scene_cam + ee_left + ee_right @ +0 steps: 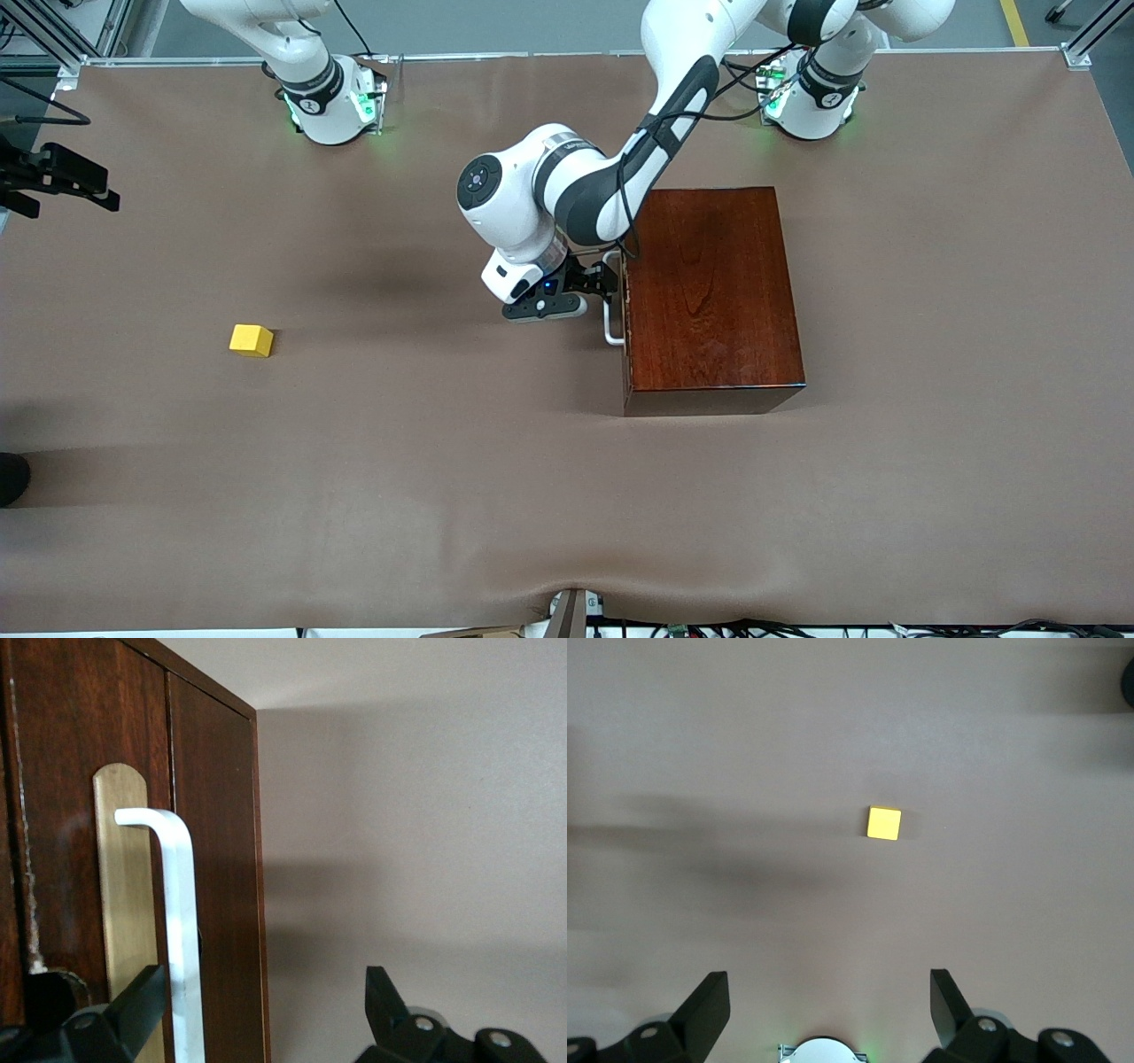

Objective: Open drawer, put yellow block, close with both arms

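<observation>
The dark mahogany box [713, 297] stands on the table with the drawer [62, 815] shut flush in it. Its white bar handle [611, 335] faces the right arm's end of the table. My left gripper [602, 285] is at that handle and open. In the left wrist view the handle [182, 921] stands between the fingers of the left gripper [263, 983], close to one fingertip and not clamped. The yellow block [252, 340] lies alone on the table toward the right arm's end. My right gripper [828, 981] hangs open and empty high over the table, the block [884, 824] below it.
The brown mat [443, 461] covers the whole table. The two arm bases [332, 102] [811, 97] stand at the edge farthest from the front camera. A black fixture [62, 177] juts in at the right arm's end.
</observation>
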